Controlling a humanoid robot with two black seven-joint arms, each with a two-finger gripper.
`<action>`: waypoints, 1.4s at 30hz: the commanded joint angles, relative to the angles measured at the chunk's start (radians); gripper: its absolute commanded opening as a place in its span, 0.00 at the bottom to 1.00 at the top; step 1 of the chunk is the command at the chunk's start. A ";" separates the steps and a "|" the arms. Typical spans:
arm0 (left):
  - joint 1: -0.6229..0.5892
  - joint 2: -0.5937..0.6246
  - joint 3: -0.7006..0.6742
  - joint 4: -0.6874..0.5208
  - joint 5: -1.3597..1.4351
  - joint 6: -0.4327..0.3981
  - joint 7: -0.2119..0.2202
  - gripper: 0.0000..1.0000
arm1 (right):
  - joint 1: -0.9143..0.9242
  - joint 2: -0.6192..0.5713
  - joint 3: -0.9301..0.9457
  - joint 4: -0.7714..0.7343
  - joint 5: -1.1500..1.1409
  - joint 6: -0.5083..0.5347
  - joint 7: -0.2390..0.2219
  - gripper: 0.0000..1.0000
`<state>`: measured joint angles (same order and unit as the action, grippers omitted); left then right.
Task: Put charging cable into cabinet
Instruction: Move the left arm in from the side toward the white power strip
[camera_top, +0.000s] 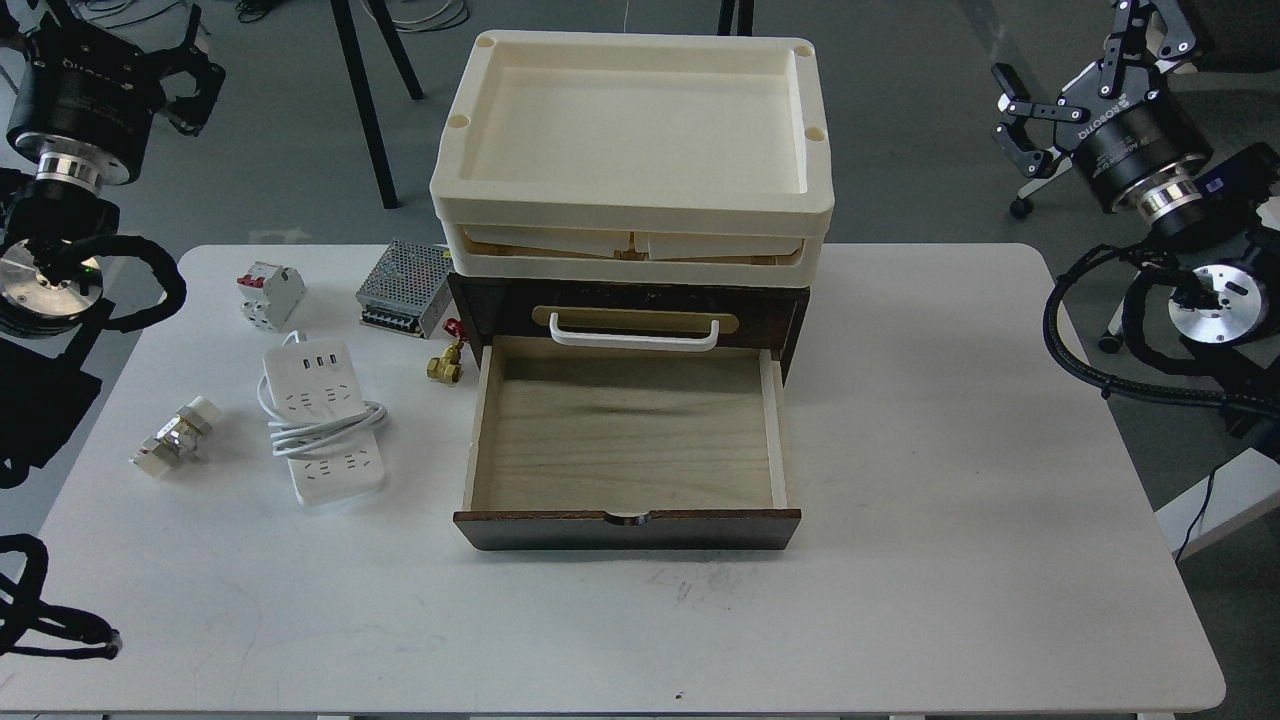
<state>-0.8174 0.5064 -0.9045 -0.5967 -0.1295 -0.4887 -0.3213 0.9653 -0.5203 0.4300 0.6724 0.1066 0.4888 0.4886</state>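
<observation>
The charging cable (320, 420), a white power strip with its cord wound around the middle, lies on the white table (950, 480), left of the cabinet. The cabinet (795, 325) is a dark brown chest with cream trays (630, 130) stacked on top. Its lower pale wood drawer (625, 430) is pulled out toward me and holds nothing. Above it, the upper drawer with the white bar handle (633, 333) is closed. My left gripper (203, 65) hangs open at the top left, well off the table. At the top right my right gripper (1008, 115) is open too, holding nothing.
A white-and-red circuit breaker (270, 293) and a perforated metal power-supply box (405, 300) sit behind the strip. Between the strip and the cabinet lies a brass valve (447, 362). A small metal-and-white part (178, 437) is at the left edge. Black stand legs (365, 100) rise behind the table.
</observation>
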 joint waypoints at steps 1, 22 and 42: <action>0.010 0.000 0.001 0.000 0.001 0.000 -0.038 1.00 | 0.003 -0.003 0.059 0.015 0.002 0.000 0.000 1.00; 0.099 -0.008 -0.056 -0.197 -0.027 0.000 -0.167 1.00 | -0.089 -0.142 0.171 0.214 0.007 0.000 0.000 1.00; 0.098 0.610 0.361 -1.051 1.613 0.163 -0.167 1.00 | -0.220 -0.205 0.246 0.312 0.007 0.000 0.000 1.00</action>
<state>-0.7114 1.1167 -0.6702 -1.6510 1.1573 -0.4273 -0.4890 0.7475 -0.7220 0.6744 0.9802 0.1137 0.4887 0.4887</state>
